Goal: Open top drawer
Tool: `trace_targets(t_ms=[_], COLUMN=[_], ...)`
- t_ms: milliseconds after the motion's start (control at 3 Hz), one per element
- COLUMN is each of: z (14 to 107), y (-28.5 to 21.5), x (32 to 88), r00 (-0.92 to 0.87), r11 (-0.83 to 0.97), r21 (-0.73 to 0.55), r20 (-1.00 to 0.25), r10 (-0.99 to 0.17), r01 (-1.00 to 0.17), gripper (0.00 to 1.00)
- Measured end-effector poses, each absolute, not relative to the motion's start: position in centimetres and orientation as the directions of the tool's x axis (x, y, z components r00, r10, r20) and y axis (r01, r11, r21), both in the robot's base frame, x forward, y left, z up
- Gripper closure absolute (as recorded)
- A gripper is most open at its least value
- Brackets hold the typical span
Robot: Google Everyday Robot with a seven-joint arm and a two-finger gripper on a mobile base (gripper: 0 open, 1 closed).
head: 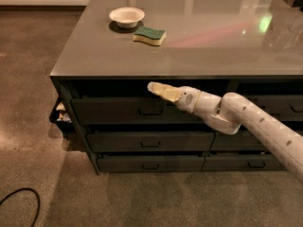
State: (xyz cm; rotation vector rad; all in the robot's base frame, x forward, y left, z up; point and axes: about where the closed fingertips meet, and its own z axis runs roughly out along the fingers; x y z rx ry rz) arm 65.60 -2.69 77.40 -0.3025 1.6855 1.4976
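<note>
The top drawer [109,110] is the wide dark-grey front just under the countertop, in the left stack, with a small loop handle [150,111] at its centre. It looks closed or nearly so, with a dark gap above its front. My gripper [155,88], cream-tipped on a white arm [246,119] that reaches in from the right, points left. Its tip is at the drawer front's upper edge, just above the handle and in front of the dark gap.
Two lower drawers [150,141] sit below the top one, and a neighbouring stack [284,105] is on the right behind the arm. A white bowl [126,17] and a green-and-yellow sponge [149,35] lie on the grey countertop [213,51]. A black cable [21,197] lies on the floor.
</note>
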Motion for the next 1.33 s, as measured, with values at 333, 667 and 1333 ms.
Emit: trace_targets(t_ms=[333, 667, 1333], z=[77.5, 77.7, 78.4], y=[-2.8, -2.7, -1.8], x=[65.9, 65.9, 66.1], r00=[-0.587, -0.558, -0.529], r11=[0.295, 0.351, 0.424], r21=[0.702, 0.699, 0.702], r20=[-0.707, -0.712, -0.711], r10=[0.395, 0.426, 0.464], r01=[-0.648, -0.623, -0.572], gripper=[0.0, 0.0, 0.0])
